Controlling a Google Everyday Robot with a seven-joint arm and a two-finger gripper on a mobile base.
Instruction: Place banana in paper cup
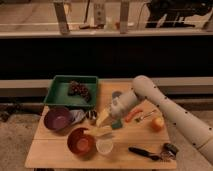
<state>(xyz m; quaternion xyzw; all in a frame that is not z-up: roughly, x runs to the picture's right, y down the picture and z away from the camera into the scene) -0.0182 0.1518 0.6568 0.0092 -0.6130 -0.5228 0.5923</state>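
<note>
The banana [101, 131] is a small pale-yellow, slightly curved piece held up in the air by my gripper, between the red-orange bowl [81, 142] and the paper cup [105, 146]. It hangs just behind the cup's rim. The cup is small, whitish and upright near the front edge. My gripper [106, 119] reaches in from the right on a white arm and holds the banana. A straighter, tapering pale-yellow piece [102, 117] stands right at the gripper's tip.
A green tray [59, 92] with dark grapes [80, 90] stands at the back left. There is a purple bowl [57, 119] at the left and a small green piece [116, 125] under the gripper. An orange carrot [133, 115], a round orange fruit [158, 123] and a black tool [144, 152] lie at the right.
</note>
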